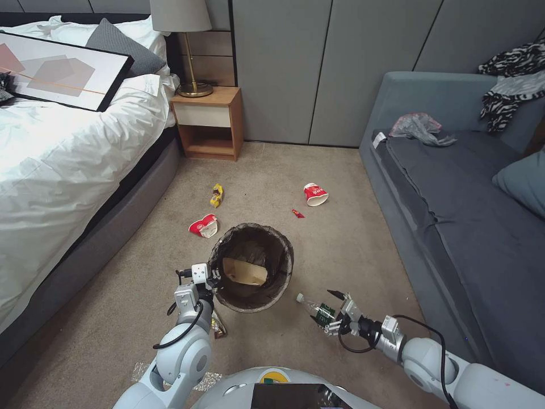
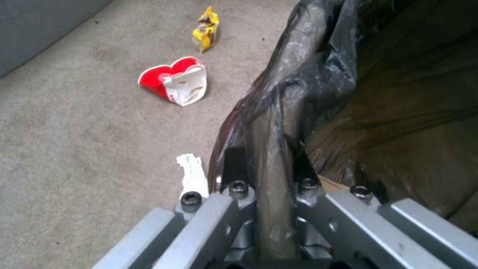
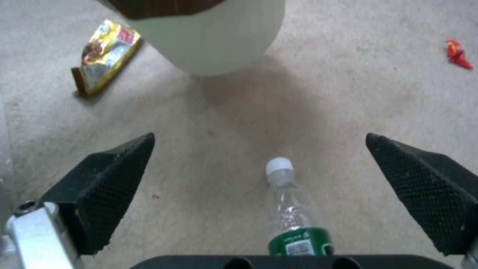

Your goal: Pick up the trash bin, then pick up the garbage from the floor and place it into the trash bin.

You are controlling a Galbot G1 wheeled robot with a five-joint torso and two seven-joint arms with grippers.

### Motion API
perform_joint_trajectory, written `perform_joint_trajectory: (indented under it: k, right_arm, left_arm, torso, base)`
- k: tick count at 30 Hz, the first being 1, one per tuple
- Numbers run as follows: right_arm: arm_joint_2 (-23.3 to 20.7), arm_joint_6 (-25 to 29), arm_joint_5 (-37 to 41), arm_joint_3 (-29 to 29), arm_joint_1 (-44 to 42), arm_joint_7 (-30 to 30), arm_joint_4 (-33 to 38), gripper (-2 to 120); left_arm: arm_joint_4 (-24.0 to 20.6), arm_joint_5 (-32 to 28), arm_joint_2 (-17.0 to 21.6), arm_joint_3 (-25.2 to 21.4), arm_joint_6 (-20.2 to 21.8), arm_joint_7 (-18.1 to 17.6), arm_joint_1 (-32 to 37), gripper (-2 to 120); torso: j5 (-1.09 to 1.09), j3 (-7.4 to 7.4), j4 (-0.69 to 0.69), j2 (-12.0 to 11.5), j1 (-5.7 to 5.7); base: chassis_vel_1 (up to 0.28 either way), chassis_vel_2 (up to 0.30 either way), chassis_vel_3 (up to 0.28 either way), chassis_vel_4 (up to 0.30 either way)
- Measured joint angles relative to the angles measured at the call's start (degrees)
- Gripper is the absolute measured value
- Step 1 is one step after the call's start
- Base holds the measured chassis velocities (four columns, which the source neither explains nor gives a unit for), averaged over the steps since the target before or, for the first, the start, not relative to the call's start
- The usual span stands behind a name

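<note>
My left gripper (image 1: 213, 278) is shut on the rim of the trash bin (image 1: 286, 255), a white bucket with a dark liner, held tilted above the carpet; the rim (image 2: 271, 123) sits between the fingers. A tan paper bag (image 1: 244, 272) lies inside. My right gripper (image 1: 331, 309) is open and low over the floor, its fingertips either side of a green-labelled bottle (image 1: 315, 309) (image 3: 291, 209). Garbage on the carpet: a crushed red-and-white cup (image 1: 204, 226) (image 2: 174, 82), another cup (image 1: 315, 194), a gold wrapper (image 1: 216, 195) (image 2: 205, 29), a red scrap (image 1: 297, 213) (image 3: 458, 54), a white tissue (image 2: 192, 177).
A bed (image 1: 57, 153) runs along the left, with a nightstand (image 1: 209, 122) at the back. A grey sofa (image 1: 454, 216) lines the right and carries a grey plastic bag (image 1: 420, 128). A second foil wrapper (image 3: 104, 56) lies beside the bin's white wall (image 3: 214, 37).
</note>
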Motion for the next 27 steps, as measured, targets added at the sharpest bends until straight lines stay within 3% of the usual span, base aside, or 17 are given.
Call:
perform_joint_trajectory:
  k: [16, 27]
  right_arm:
    - [2.2, -0.4, -1.0, -1.8, 1.7, 0.9, -4.1, 100]
    - [4.9, 0.6, -2.1, -3.3, 5.0, -0.2, -12.8, 100]
  left_arm:
    - [0.0, 0.0, 0.0, 0.0, 0.0, 0.0, -0.2, 0]
    - [-0.3, 0.0, -0.3, -0.2, 0.0, 0.0, 0.0, 0]
  torso:
    - [0.0, 0.0, 0.0, 0.0, 0.0]
    - [0.0, 0.0, 0.0, 0.0, 0.0]
  base:
    - [0.0, 0.0, 0.0, 0.0]
    - [0.0, 0.0, 0.0, 0.0]
